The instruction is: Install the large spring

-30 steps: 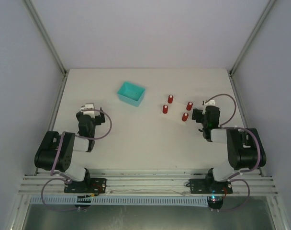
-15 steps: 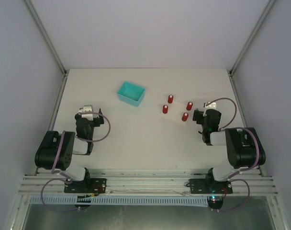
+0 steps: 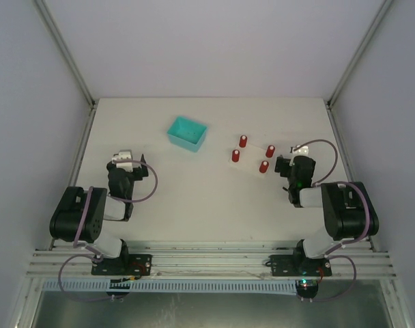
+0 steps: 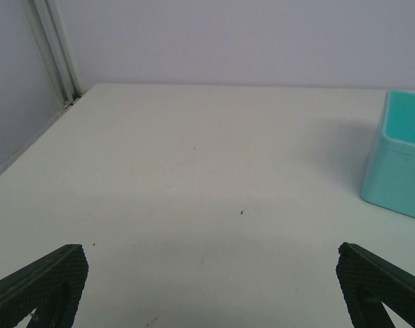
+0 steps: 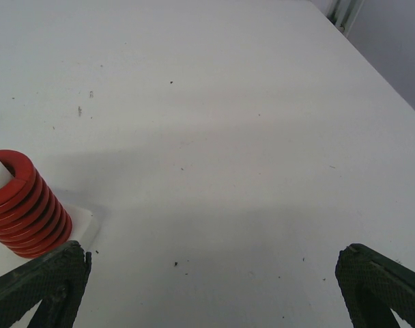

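Several red springs stand on white pegs of a pale base plate (image 3: pixel 252 164) right of the table's middle; one red spring (image 3: pixel 263 166) is nearest my right gripper. In the right wrist view a red spring (image 5: pixel 23 205) sits on a white peg at the left edge, just above my left fingertip (image 5: pixel 40 287). My right gripper (image 3: pixel 284 167) is open and empty, low over the table right of the plate. My left gripper (image 3: pixel 119 174) is open and empty at the left side, far from the springs. Which spring is the large one I cannot tell.
A teal bin (image 3: pixel 188 132) stands at the back middle; its wall shows at the right of the left wrist view (image 4: pixel 398 171). Metal frame posts run up the back corners (image 3: pixel 91 102). The white table (image 3: pixel 194 198) lies between the arms.
The left arm has pulled back a little toward its base over the last second. The right gripper shifted slightly back. Since half a second ago nothing has visibly moved.
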`<state>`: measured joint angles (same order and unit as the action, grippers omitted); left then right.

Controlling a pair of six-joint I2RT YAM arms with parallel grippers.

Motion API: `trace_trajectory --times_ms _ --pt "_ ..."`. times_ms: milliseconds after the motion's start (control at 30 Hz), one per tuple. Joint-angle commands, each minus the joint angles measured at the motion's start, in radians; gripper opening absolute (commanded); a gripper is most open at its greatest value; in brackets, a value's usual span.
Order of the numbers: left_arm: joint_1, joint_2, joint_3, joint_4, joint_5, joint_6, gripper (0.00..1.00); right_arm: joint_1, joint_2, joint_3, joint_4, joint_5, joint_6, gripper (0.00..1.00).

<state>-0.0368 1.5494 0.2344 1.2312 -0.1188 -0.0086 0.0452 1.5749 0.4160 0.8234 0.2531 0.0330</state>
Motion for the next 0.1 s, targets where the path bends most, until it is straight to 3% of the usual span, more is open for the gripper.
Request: trace_trajectory --times_ms 0,67 --pt "0.017 0.011 0.032 0.021 0.047 -0.018 0.99 0.005 -0.003 0.009 0.033 0.017 -0.004 0.99" --pt "0.022 0.01 0.032 0.021 0.056 -0.021 0.99 0.005 -0.004 0.009 0.033 0.017 -0.004 0.99"
